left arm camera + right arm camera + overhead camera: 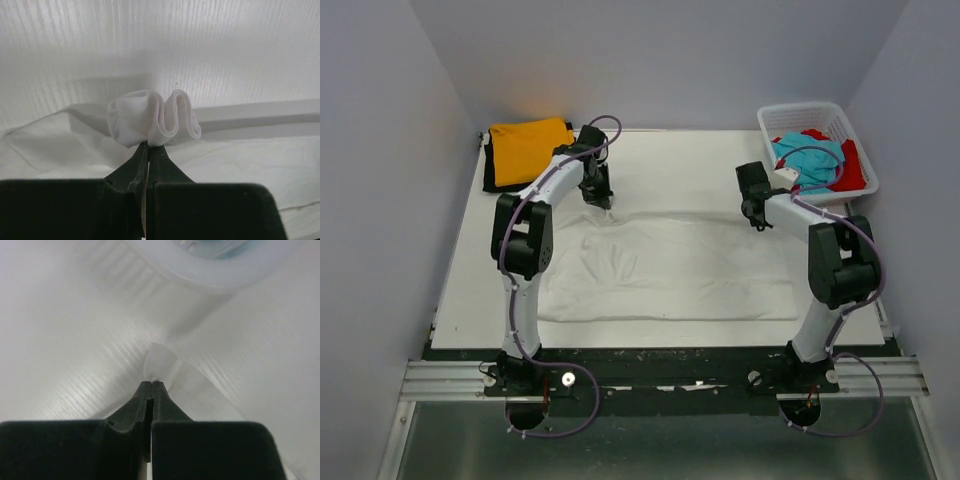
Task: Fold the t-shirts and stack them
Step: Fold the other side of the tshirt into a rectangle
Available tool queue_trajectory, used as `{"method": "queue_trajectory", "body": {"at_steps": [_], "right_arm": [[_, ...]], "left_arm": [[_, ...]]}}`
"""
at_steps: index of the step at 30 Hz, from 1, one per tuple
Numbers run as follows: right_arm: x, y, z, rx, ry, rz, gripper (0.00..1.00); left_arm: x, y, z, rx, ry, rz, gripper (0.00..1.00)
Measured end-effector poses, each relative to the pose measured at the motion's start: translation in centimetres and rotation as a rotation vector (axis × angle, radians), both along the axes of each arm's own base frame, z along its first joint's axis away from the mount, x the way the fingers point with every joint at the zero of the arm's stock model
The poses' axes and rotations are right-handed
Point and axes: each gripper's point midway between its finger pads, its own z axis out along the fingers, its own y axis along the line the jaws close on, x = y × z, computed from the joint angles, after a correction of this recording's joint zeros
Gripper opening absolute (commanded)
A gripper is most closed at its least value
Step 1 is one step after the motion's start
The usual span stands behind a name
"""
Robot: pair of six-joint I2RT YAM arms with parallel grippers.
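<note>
The white t-shirt [670, 270] lies spread on the table [660, 150], its long axis running left to right; I cannot tell where the collar is. The left gripper [601, 201] is closed on a bunched fold at the shirt's back edge, left of centre. The right gripper [752, 216] pinches the far-right edge.

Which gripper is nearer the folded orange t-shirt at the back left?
Left. The left gripper pinches the white t-shirt just right of the orange t-shirt; the right gripper holds that shirt's right back corner, far to the right, near the basket.
</note>
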Motion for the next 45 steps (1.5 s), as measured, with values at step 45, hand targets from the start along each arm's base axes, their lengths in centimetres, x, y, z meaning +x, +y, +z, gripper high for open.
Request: {"method": "queue_trajectory", "body": {"at_steps": [45], "right_arm": [[-11.3,1.0,2.6,0.122,-0.007,0.153,0.01]], "left_arm": [[-18.1,2.0,1.3,0.071,-0.225,0.328,0.0]]}}
